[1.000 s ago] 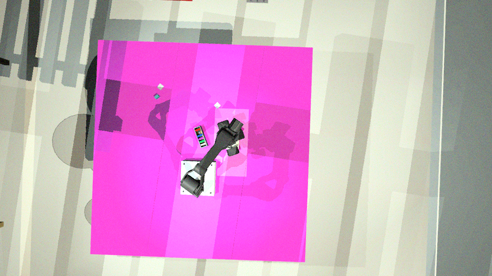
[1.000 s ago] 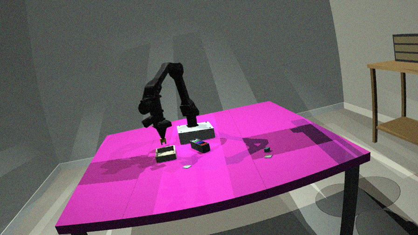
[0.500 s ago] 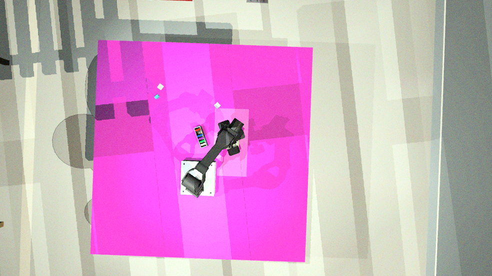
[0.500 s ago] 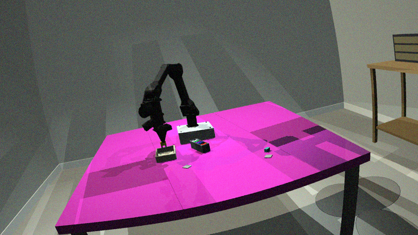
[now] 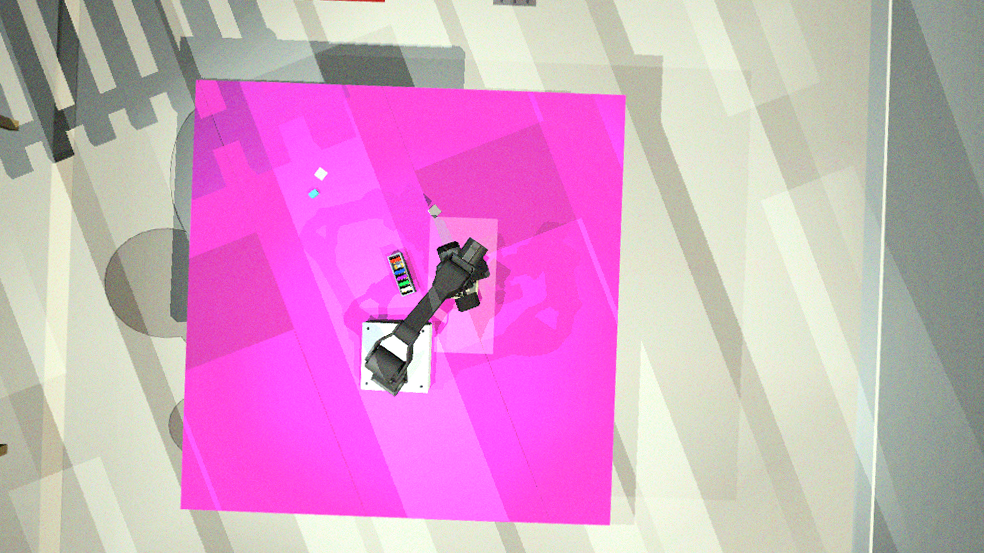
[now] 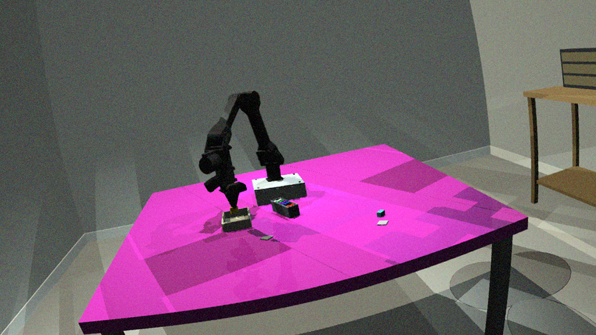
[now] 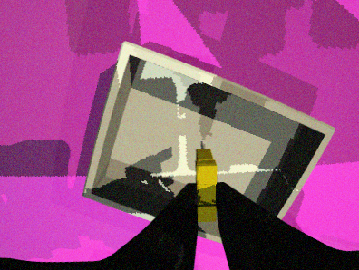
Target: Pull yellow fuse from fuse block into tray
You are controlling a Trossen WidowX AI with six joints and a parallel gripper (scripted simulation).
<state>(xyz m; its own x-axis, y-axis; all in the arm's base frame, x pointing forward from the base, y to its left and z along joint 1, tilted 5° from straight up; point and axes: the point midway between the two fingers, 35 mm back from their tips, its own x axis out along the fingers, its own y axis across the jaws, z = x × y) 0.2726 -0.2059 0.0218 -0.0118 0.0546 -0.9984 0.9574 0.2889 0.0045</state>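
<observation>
My gripper point(image 6: 233, 206) point(image 7: 206, 191) is shut on the yellow fuse point(image 6: 234, 210) point(image 7: 206, 176), which points down between the fingertips. The fuse is over the near part of the pale open tray point(image 6: 237, 226) point(image 7: 169, 64), inside its rim outline in the wrist view. How far its lower end is from the tray floor I cannot tell. The arm hides most of the tray in the top view. The fuse block point(image 5: 409, 281) point(image 6: 289, 212) stands apart from the tray, toward the arm base's front, with several coloured fuses in a row. It is out of the wrist view.
The white-topped arm base point(image 5: 422, 374) point(image 6: 279, 193) stands behind the block. A grey tile point(image 5: 434, 211) point(image 6: 266, 237) lies near the tray. A cyan block point(image 5: 313, 193) point(image 6: 380, 213) and a white tile point(image 5: 320, 173) point(image 6: 382, 223) lie farther off, beyond the fuse block.
</observation>
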